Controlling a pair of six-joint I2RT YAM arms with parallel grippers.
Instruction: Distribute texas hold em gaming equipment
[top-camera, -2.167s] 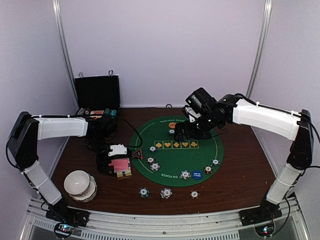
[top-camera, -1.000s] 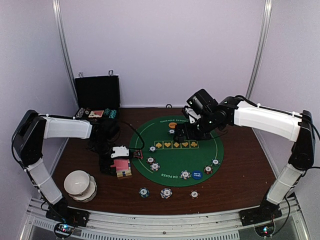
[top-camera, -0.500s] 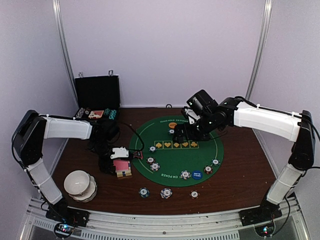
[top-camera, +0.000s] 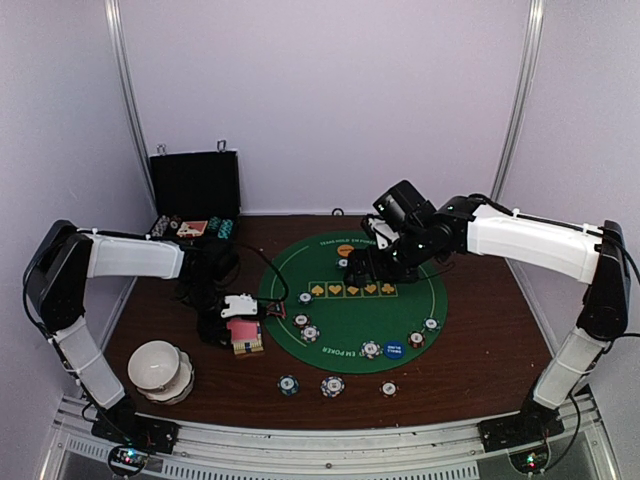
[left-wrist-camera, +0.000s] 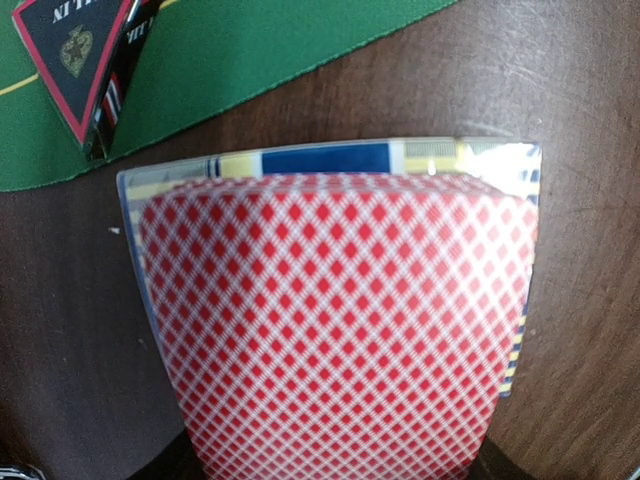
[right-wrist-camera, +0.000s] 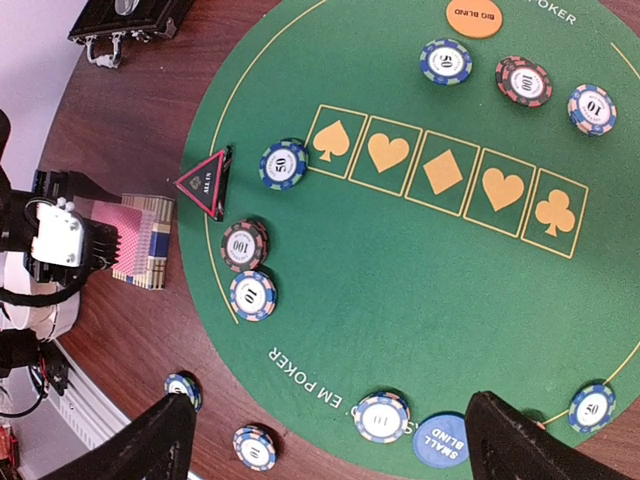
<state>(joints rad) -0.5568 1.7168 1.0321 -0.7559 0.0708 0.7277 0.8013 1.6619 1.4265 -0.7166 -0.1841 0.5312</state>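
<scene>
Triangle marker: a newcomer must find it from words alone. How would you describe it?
Find the round green mat. At its left edge, between the pink-backed cards and a blue 50 chip, sits the triangle marker. It is the only three-cornered piece, black with a red border.

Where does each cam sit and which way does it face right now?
Top external: fixed above and behind the bases, looking down and forward at the table; both arms show whole, the left arm at left.
Left wrist: close over the pink-backed cards, looking down; its own fingers hardly show.
Right wrist: high over the green mat, looking down; its dark fingertips flank the bottom edge, wide apart.
Shared: the cards and the red-black triangle marker appear in all three.
</scene>
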